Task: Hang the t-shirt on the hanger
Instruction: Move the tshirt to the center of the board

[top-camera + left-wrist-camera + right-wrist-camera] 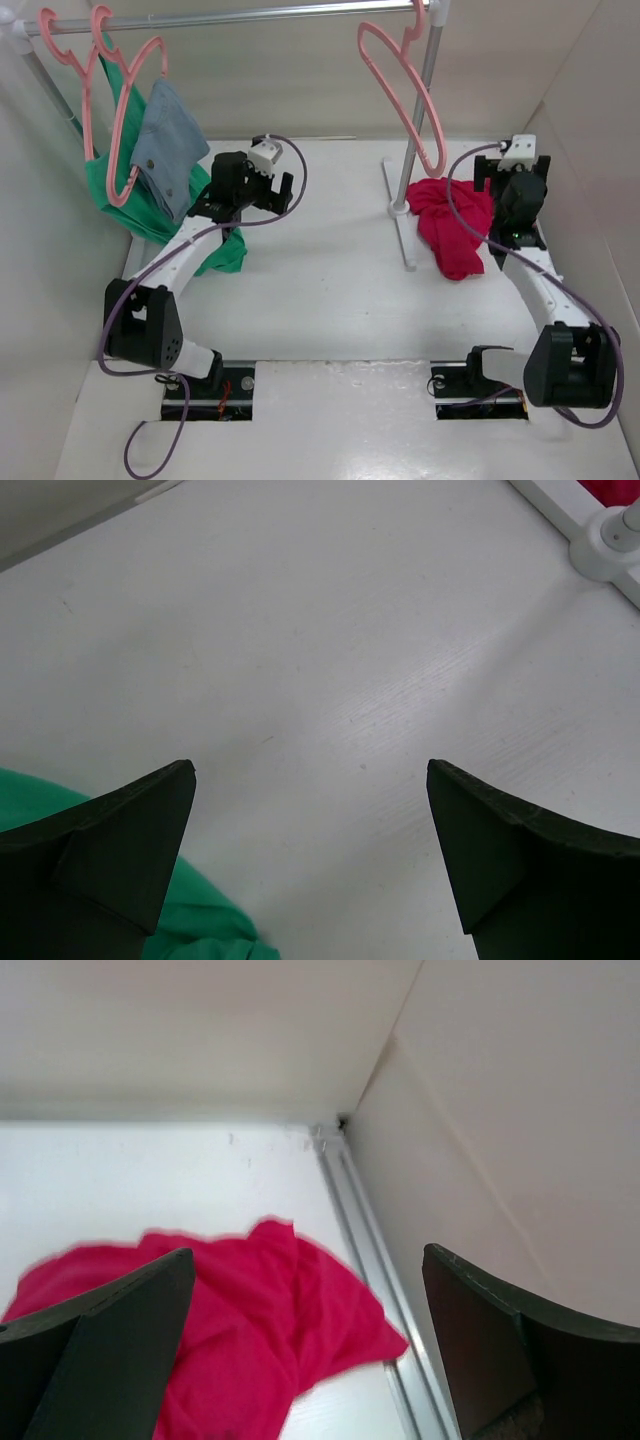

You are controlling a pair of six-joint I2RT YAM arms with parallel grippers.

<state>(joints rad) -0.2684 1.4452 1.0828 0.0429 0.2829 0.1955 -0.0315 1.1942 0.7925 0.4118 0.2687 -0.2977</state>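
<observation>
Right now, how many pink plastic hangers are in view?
3, all on the metal rail: at left, hanger with green garment and hanger with grey-blue denim garment; at right, bare pink hanger. None seem hidden.

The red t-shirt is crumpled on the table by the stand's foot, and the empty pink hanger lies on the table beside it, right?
No. The hanger hangs from the rail above; it is not lying on the table. The t-shirt is indeed crumpled on the table by the stand's foot. The top view shows this.
</observation>
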